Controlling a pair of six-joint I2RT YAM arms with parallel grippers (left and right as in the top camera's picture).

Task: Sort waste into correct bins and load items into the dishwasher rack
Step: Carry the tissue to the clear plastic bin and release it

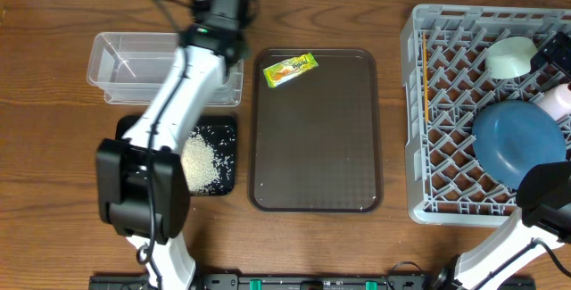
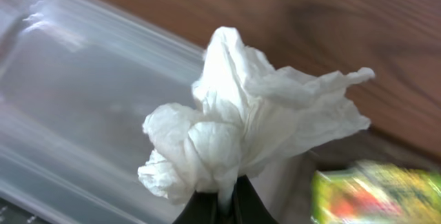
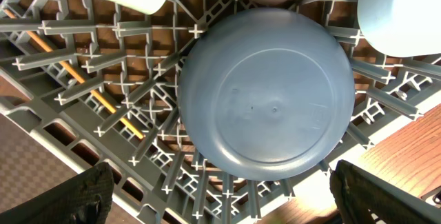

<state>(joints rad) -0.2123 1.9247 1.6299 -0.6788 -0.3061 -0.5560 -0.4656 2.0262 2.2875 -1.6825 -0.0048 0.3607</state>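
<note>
My left gripper (image 2: 224, 202) is shut on a crumpled white tissue (image 2: 241, 120) and holds it over the right end of the clear plastic tub (image 1: 134, 67). The yellow-green snack wrapper (image 1: 290, 69) lies at the top left of the brown tray, just right of that gripper. White rice (image 1: 201, 163) is piled on the black tray (image 1: 225, 138). My right gripper (image 3: 234, 203) stands open above the grey dishwasher rack (image 1: 446, 147), over the upturned dark-blue bowl (image 3: 265, 93). In the rack are also a mint-green bowl (image 1: 510, 56), a pink cup (image 1: 555, 103) and a chopstick (image 3: 83, 83).
The brown serving tray (image 1: 312, 138) lies between the bins and the rack. My left arm (image 1: 174, 103) stretches across the black tray and the tub's right end. A light-blue bowl (image 3: 400, 10) sits at the rack's far side.
</note>
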